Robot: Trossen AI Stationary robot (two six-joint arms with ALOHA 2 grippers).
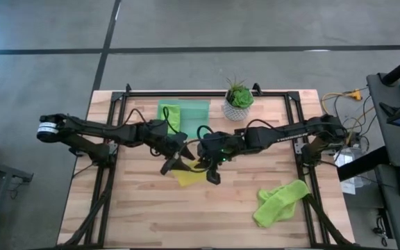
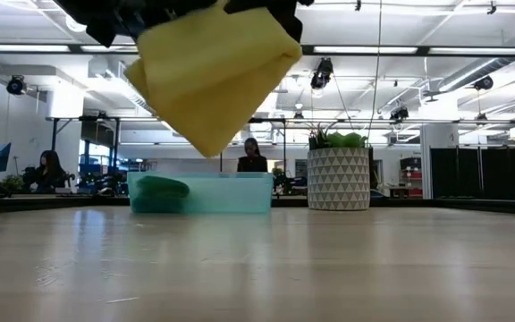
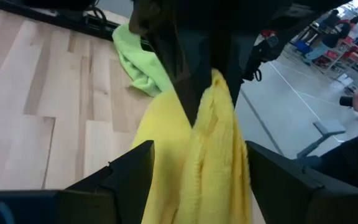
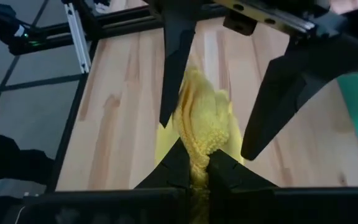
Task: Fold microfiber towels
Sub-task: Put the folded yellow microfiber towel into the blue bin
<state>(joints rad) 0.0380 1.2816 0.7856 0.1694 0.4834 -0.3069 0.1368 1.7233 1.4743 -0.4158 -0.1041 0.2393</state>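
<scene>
Your right pincer (image 4: 194,171) is clamped on the yellow towel (image 4: 205,124), which hangs above the tabletop (image 1: 144,208) just in front of the green tray (image 1: 193,111); your left pincer (image 1: 174,164) stands apart around it.

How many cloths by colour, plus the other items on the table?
Yellow towel: 1, off the table, pinched by the right gripper, with the left gripper open around it
Green towels: 2, one loose, one in the tray
Tray: 1
Potted plant: 1
Total: 5
</scene>
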